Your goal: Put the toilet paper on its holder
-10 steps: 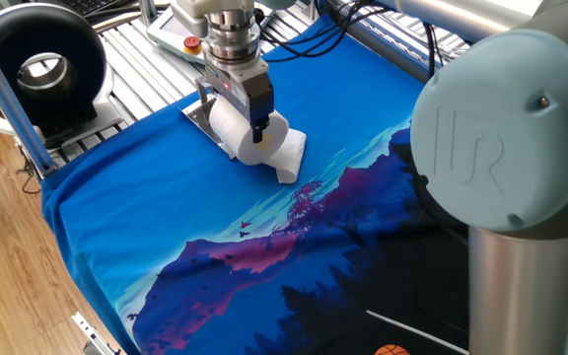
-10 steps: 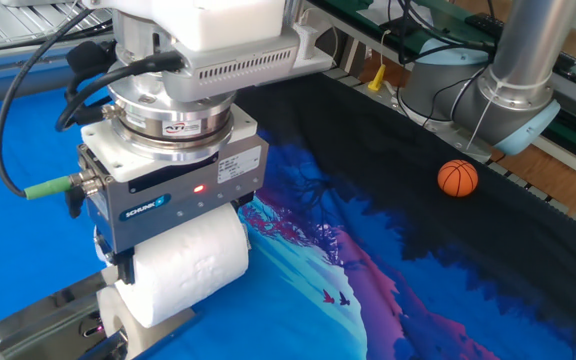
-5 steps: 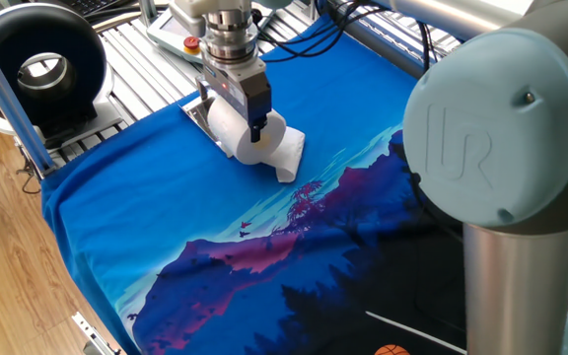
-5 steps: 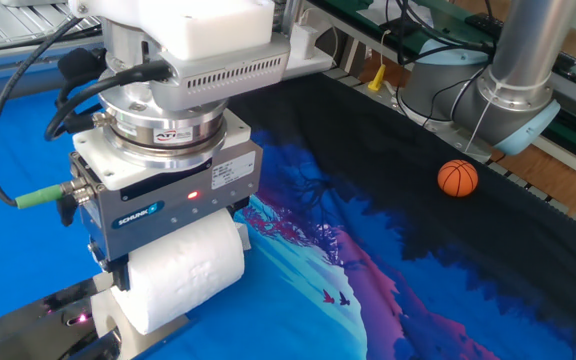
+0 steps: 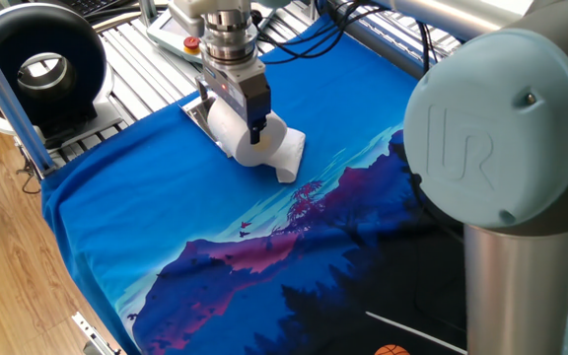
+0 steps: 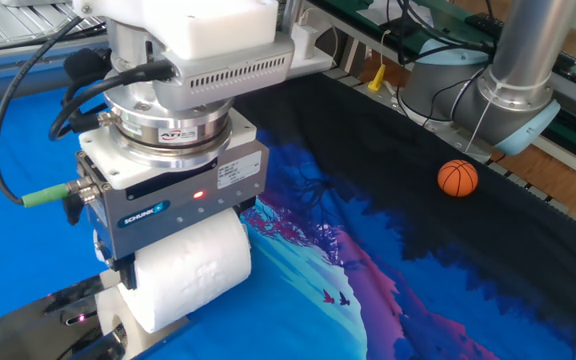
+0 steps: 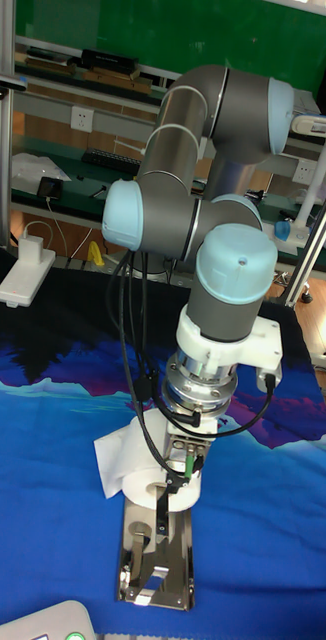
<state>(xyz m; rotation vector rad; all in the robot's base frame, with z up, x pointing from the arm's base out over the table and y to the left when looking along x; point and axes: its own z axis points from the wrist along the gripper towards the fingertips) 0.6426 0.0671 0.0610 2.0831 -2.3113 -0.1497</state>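
While the arm is reaching down from above in one fixed view, its gripper [image 5: 243,120] is clamping the toilet paper [image 5: 251,136] by the two ends, the near finger [image 5: 257,129] lying across the roll's open core. A loose sheet [image 5: 290,153] is trailing off the roll onto the blue printed cloth [image 5: 156,217]. Just behind the roll, an edge of the silver holder [image 5: 194,115] is peeking out. A black ring-shaped device [image 5: 39,65] is sitting off the cloth at the far left, and the arm's big grey joint [image 5: 506,128] is blocking the right of this view.

From the other fixed view, the gripper [image 6: 173,275] is sitting right on top of the toilet paper [image 6: 192,267], and the holder [image 6: 38,325] is showing as a shiny plate at the bottom left, with the roll low over it; contact I cannot judge. A small orange basketball [image 6: 458,178] is lying well apart on the dark part of the cloth.

Seen from the tall fixed view, the toilet paper [image 7: 143,452] is hanging over the far end of the holder [image 7: 160,565], whose plate is stretching toward the camera. A dark finger [image 7: 160,505] is pointing down in front of the roll.
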